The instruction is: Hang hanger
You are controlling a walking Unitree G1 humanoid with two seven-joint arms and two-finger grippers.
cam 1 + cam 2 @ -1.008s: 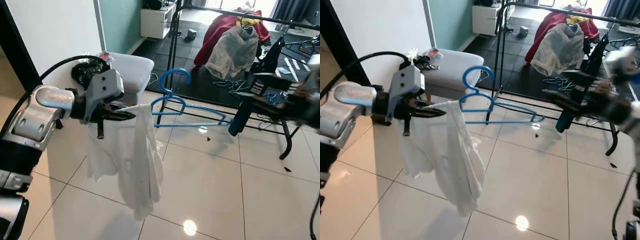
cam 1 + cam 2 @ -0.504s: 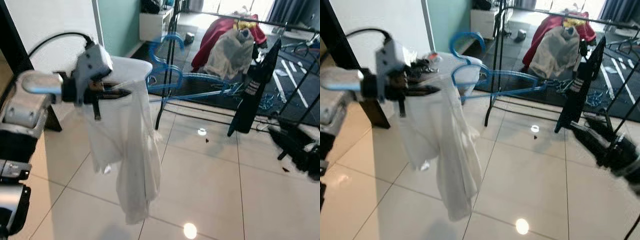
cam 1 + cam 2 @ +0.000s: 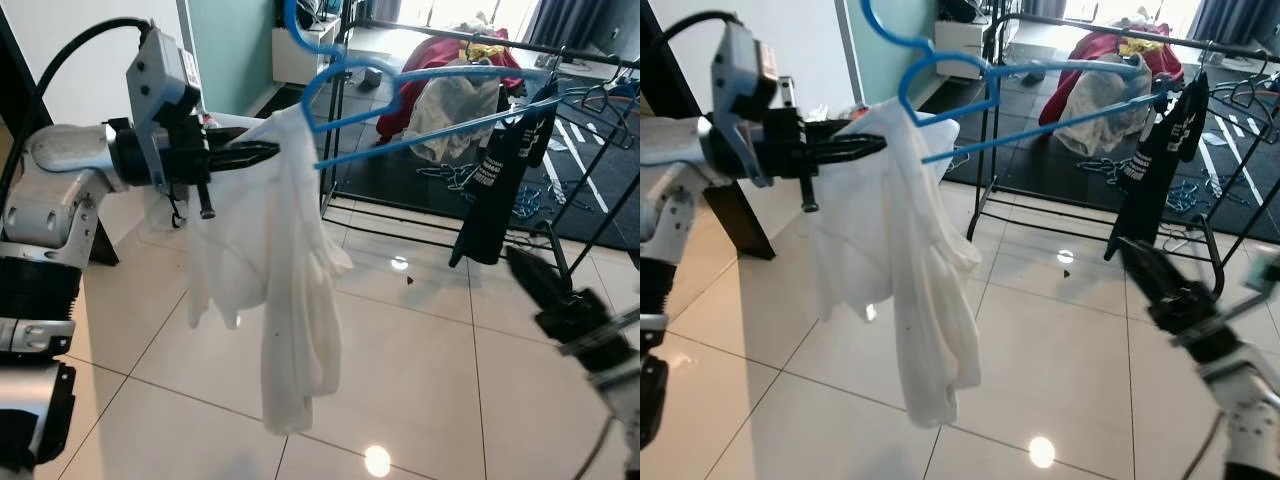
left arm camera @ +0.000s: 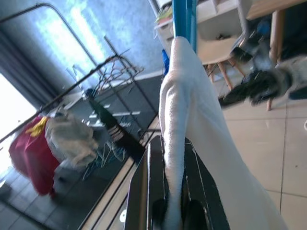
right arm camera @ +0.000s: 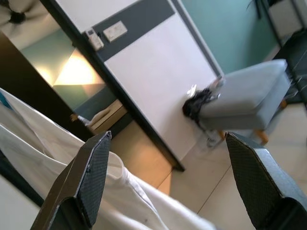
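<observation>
One blue hanger (image 3: 420, 105) with a white shirt (image 3: 275, 280) is pinched by the left gripper (image 3: 245, 157); the right gripper (image 5: 168, 182) is spread wide.

The right gripper (image 5: 175, 184) had its two long black fingers (image 5: 93, 175) spread wide apart with nothing between them, and a draped white cloth garment (image 5: 91, 184) lay beyond and partly behind the nearer finger. Past the fingers stood a grey cushioned stool (image 5: 244, 98) on short wooden legs on a pale tiled floor (image 5: 240, 172), with a dark tangled bundle (image 5: 199, 103) resting on the end of the stool nearest a white wall panel (image 5: 148, 67). That white wall panel was edged by a black frame (image 5: 103, 84), a teal wall (image 5: 225, 28) rose behind the stool, and a white switch plate (image 5: 114, 31) sat on a grey band above the panel.
</observation>
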